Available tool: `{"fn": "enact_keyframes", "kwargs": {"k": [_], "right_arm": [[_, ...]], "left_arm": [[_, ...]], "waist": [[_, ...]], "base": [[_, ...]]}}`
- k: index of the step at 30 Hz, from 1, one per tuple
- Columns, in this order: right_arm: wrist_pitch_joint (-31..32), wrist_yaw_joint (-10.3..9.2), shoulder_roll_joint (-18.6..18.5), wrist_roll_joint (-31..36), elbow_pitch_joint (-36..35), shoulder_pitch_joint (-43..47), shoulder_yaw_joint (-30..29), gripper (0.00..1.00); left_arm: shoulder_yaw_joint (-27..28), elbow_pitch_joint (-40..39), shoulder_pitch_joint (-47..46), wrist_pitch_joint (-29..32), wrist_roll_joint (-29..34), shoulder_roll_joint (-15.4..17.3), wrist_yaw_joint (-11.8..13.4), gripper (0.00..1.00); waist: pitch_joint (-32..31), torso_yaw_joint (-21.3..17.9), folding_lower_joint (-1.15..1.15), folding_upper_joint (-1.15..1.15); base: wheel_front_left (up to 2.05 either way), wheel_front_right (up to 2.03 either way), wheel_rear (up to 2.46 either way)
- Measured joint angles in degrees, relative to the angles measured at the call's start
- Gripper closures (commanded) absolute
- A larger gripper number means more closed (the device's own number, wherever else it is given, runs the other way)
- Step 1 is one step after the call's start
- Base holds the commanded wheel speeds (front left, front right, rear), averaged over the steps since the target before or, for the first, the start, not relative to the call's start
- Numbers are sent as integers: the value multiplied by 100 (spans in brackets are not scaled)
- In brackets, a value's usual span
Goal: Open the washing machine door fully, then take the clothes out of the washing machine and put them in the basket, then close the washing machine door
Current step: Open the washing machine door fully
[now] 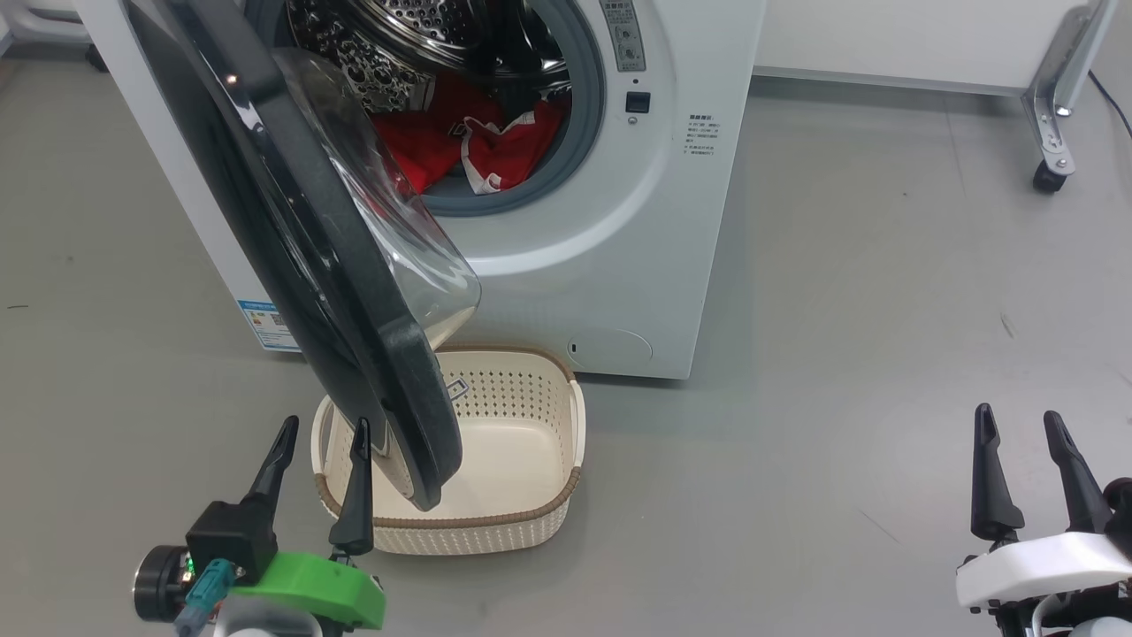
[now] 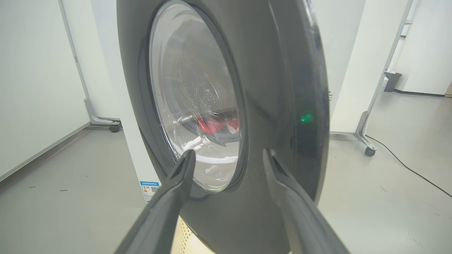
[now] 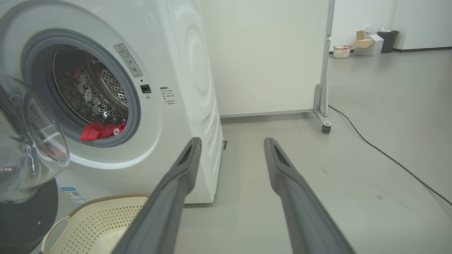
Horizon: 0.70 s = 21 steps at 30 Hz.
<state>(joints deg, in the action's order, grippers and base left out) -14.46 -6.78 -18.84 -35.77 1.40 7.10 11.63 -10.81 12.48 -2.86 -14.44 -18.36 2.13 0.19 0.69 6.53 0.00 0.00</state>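
risk centres on the large round washing machine door (image 1: 402, 380) with its glossy black rim and bulging clear glass bowl. it stands only part open, running from the upper left of the head view down to the lower centre. its lower edge overlaps the small cream perforated plastic basket (image 1: 522, 522) with the brown rim band, which sits on the grey floor (image 1: 840, 310) before the big white front-loading washing machine (image 1: 619, 265).

the left gripper (image 1: 324, 429), fingers apart and empty, sits at the lower left, close to the door's outer face; contact cannot be confirmed. the right gripper (image 1: 1017, 416), fingers also apart and empty, sits at the lower right, well apart from the machine.

probable faults:
- a finger slides on the glossy rim, the push is lost, and the door stops short of fully open.
- the door, at this angle, covers part of the basket; a dropped garment may catch on it or land on the floor.
- the bright red fabric clothes (image 1: 442, 141), low in the steel perforated drum (image 1: 416, 35) at upper centre, may snag on the grey rubber gasket (image 1: 585, 106) during removal.
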Motion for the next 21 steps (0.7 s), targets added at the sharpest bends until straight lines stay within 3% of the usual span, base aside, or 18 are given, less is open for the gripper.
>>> {"fn": "enact_keyframes", "kwargs": {"k": [21], "right_arm": [[0, 5, 385, 323, -191, 225, -205, 0]], "left_arm": [[-3, 21, 0, 0, 31, 0, -8, 0]], "waist": [[79, 15, 0, 0]], "base": [[0, 0, 0]]}}
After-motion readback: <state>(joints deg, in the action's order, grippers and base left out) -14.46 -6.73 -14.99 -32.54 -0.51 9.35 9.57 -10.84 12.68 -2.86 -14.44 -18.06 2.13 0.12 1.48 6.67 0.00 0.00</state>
